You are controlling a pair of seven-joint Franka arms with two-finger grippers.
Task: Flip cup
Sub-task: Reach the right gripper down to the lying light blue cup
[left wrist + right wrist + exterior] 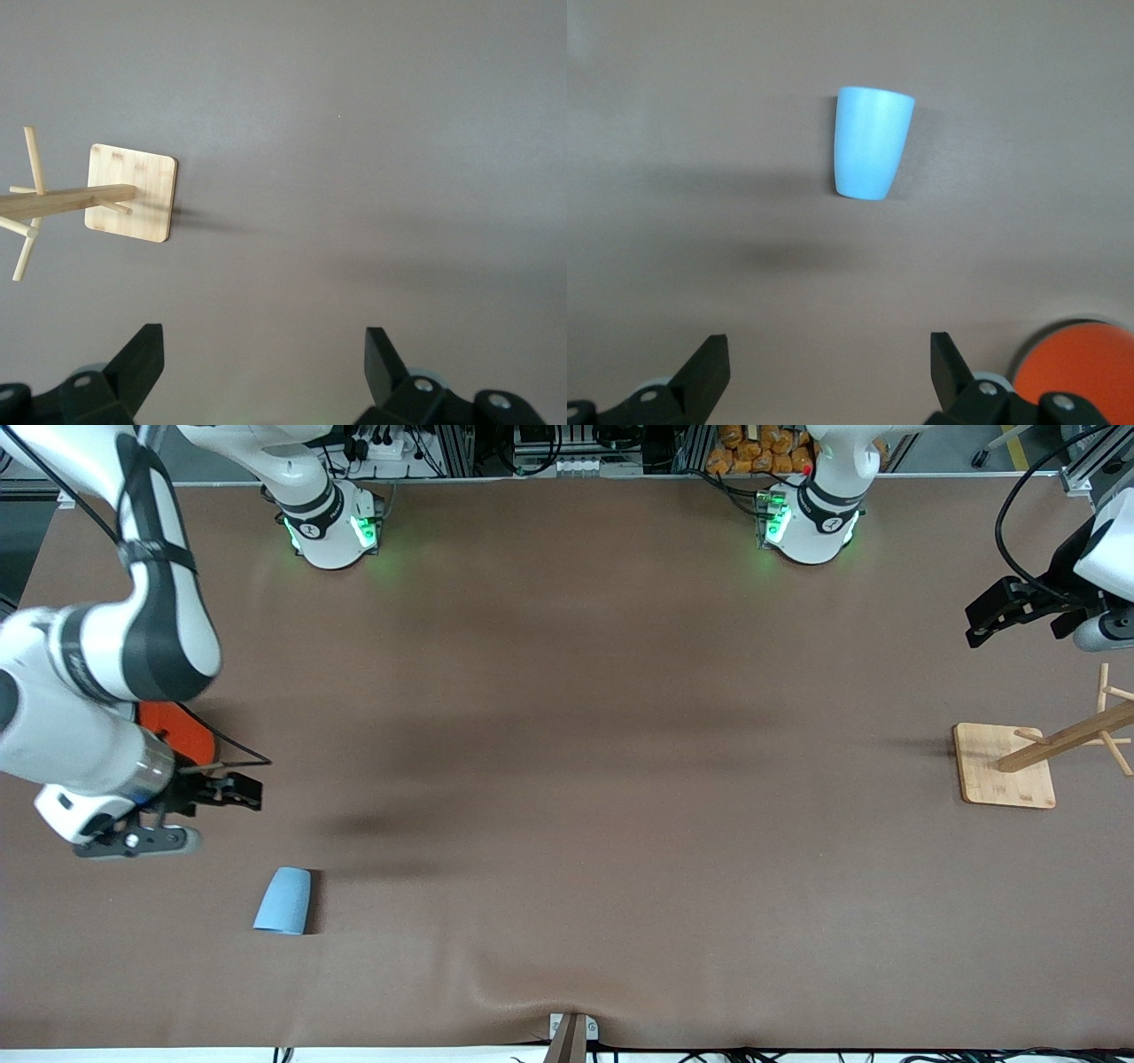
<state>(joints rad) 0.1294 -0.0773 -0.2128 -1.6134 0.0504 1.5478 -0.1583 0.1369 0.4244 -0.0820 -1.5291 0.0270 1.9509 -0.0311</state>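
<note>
- The orange can (177, 726) is mostly hidden under the right arm in the front view, and only a curved slice of it pokes out. In the right wrist view it is cut off at the corner.
- The wooden rack (1067, 740) stands on a square wooden base at the left arm's end of the table. The edge of the front view cuts off its pegs.
- I can see no words or labels on the cup, the can or the rack.
- The cup (283, 901) is small and light blue. It sits on the brown table (567, 779) toward the right arm's end, nearer to the front camera than the orange can. It is lying on its side.
- The right gripper (232, 790) hangs in the air over bare table just beside the can, near the cup but not touching it. Its two fingers (709, 367) are spread wide with nothing between them.
- The left gripper (992, 622) waits up in the air at its own end, near the rack and well apart from the cup. Its fingers (142, 359) are spread wide too, and it holds nothing.
</note>
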